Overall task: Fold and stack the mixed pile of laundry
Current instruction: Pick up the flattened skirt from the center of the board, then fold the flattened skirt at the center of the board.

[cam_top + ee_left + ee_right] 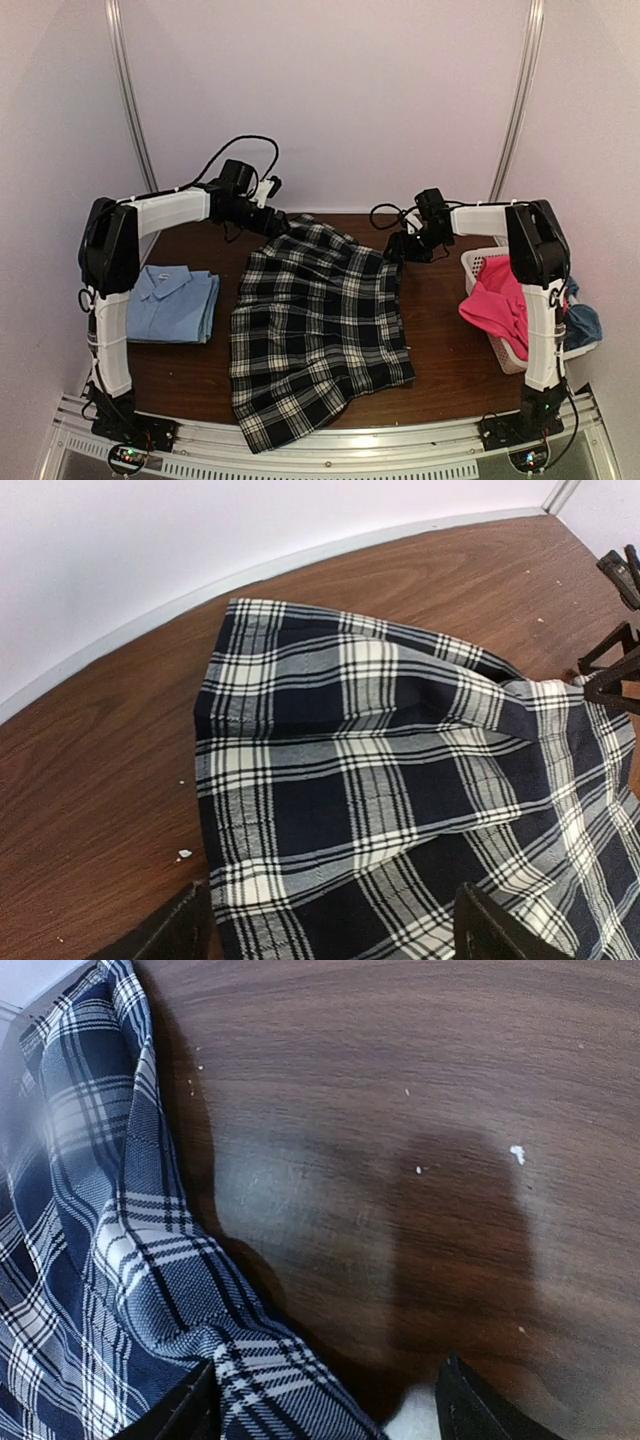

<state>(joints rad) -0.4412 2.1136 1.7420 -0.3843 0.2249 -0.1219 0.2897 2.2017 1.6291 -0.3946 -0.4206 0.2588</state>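
Left fingers (pixel 175 935) spread wide astride the plaid cloth (pixel 380 780) on the desk (pixel 100 780). Right fingers (pixel 480 1410) likewise wide, cloth edge beside one; basket (pixel 490 262) of pink trousers (pixel 495 300) to their right.

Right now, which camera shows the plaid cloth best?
The top external view: the whole plaid cloth lies spread on the table there. The left wrist view shows only one end, the right wrist view only an edge.
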